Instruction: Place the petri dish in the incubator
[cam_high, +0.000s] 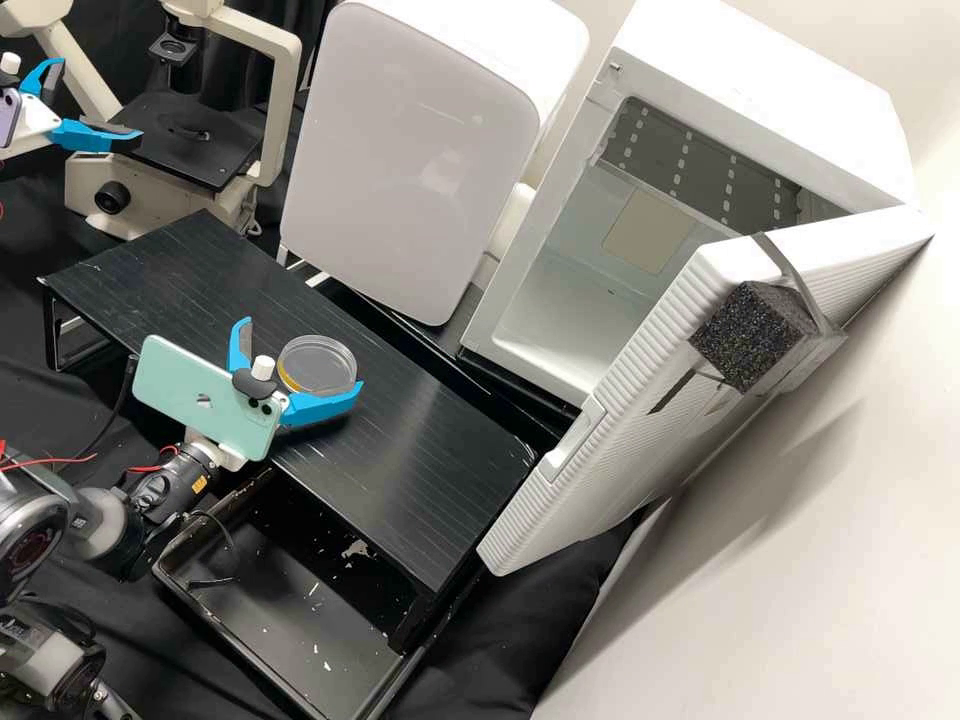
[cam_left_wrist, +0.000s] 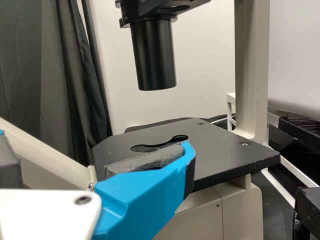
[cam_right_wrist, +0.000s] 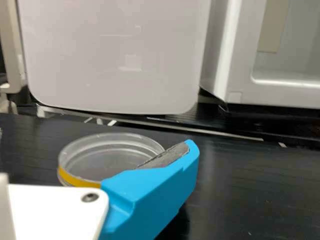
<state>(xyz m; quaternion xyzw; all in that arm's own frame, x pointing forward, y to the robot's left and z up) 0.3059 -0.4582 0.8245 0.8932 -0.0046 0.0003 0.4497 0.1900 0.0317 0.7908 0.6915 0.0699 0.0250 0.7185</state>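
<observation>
The right claw (cam_high: 302, 352) sits with its blue fingers apart around a petri dish (cam_high: 322, 362) on a black platform (cam_high: 420, 450), the dish nearer one finger; whether they touch is hard to tell. The left claw (cam_high: 98, 100), its fingers also apart, hangs beside a microscope's stage (cam_high: 185, 150).

A pale wall (cam_high: 800, 610) rises behind the bench, with dark drapery (cam_left_wrist: 62, 75) near the microscope (cam_high: 285, 120). The incubator (cam_high: 830, 90), a white cabinet, stands with its ribbed door (cam_high: 600, 440) swung wide, a dark speckled foam block (cam_high: 750, 335) strapped to it. Next to it is a white box (cam_high: 400, 150) with a rounded, glossy front. The platform's dark top bears fine lines and a bright sheen; below lies a black tray (cam_high: 290, 610) scattered with pale flecks.

A pale green phone (cam_high: 190, 395) mounted at the right claw carries a logo (cam_high: 204, 399) on its back, and a small orange label (cam_high: 200, 484) marks the arm behind it. The dish, round, shallow and clear, lies flat on the platform, a yellow band (cam_right_wrist: 77, 180) running along part of its side.
</observation>
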